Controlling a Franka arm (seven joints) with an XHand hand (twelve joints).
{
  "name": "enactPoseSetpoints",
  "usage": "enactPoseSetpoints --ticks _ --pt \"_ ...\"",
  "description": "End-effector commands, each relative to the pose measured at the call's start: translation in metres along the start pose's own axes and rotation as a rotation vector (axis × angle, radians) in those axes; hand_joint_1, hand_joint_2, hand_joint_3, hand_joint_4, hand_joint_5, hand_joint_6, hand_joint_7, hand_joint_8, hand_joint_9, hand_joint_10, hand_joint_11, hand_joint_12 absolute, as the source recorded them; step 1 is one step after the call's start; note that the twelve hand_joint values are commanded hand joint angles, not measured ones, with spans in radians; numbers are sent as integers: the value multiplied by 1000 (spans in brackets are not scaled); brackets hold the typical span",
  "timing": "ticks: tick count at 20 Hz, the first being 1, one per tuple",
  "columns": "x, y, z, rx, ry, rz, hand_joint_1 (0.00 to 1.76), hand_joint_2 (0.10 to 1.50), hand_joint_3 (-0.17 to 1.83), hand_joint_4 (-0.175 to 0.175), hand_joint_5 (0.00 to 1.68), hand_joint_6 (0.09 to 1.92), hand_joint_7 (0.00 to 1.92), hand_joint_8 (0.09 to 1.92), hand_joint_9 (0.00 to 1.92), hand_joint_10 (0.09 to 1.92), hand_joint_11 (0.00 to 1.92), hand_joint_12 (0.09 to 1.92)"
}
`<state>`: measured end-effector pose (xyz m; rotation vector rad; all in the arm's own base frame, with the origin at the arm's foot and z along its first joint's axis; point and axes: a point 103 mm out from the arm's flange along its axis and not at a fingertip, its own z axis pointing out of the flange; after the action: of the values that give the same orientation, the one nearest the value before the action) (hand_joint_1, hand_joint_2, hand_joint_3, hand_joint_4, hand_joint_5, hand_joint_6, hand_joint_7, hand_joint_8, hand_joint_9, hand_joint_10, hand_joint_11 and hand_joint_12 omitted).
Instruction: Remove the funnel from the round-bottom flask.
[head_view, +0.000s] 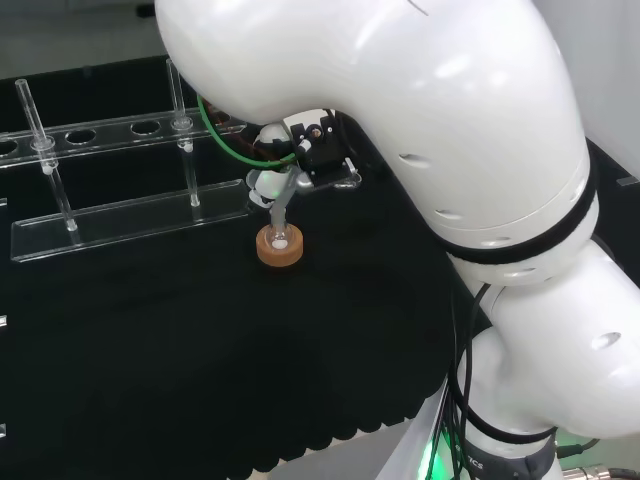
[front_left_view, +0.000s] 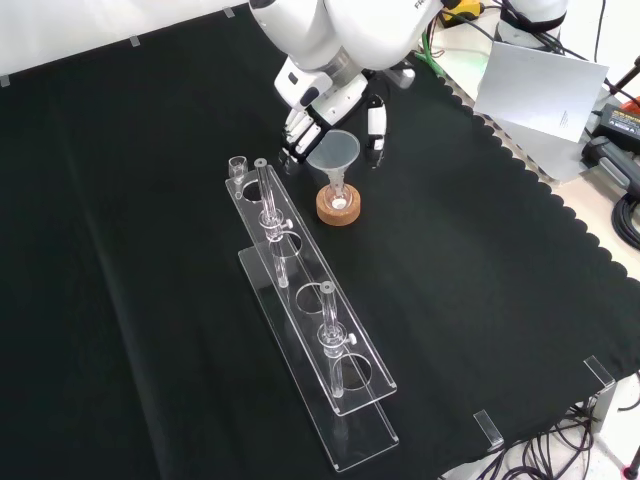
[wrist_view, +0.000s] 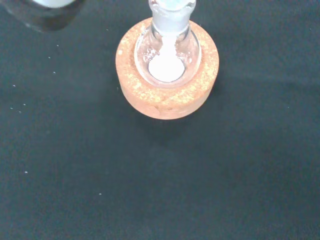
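Note:
A small round-bottom flask (front_left_view: 339, 197) with white powder in it sits in a cork ring (front_left_view: 338, 211) near the cloth's far middle in the front view. A clear funnel (front_left_view: 333, 152) stands with its stem in the flask's neck. The hand (front_left_view: 322, 112) hangs just behind the funnel's cone, one finger (front_left_view: 296, 134) to its left and the thumb (front_left_view: 375, 126) to its right, both fairly straight and apart from the cone. In the head view the funnel (head_view: 270, 187) leans beside the hand (head_view: 322, 152) over the cork ring (head_view: 279, 250). The wrist view looks down on the flask (wrist_view: 168, 56) and cork ring (wrist_view: 167, 97).
A clear acrylic test tube rack (front_left_view: 318, 352) with upright tubes (front_left_view: 266, 195) runs from beside the cork ring toward the near edge in the front view; in the head view the rack (head_view: 120, 220) lies left of the ring. The cloth's scalloped edge (front_left_view: 560, 215) is at the front view's right.

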<state>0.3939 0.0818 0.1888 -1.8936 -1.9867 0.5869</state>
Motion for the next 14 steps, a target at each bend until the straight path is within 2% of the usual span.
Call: enactPoseSetpoints --ticks 1,5,7,12,14 --pt "-6 4 9 4 -15 19 755 726 211 -73 243 87 74 752 331 798 392 1413" --pt "-8 4 11 -1 -35 23 764 716 258 -74 280 87 130 750 409 740 410 1388" --pt "-8 2 10 -28 -47 21 766 719 280 -75 296 87 160 750 449 721 418 1378" --pt "-6 -5 5 -164 -81 5 748 759 371 -67 527 114 444 745 745 612 551 1272" --pt "-5 -8 2 -209 -104 1 763 782 401 -53 662 327 602 736 932 534 658 1212"
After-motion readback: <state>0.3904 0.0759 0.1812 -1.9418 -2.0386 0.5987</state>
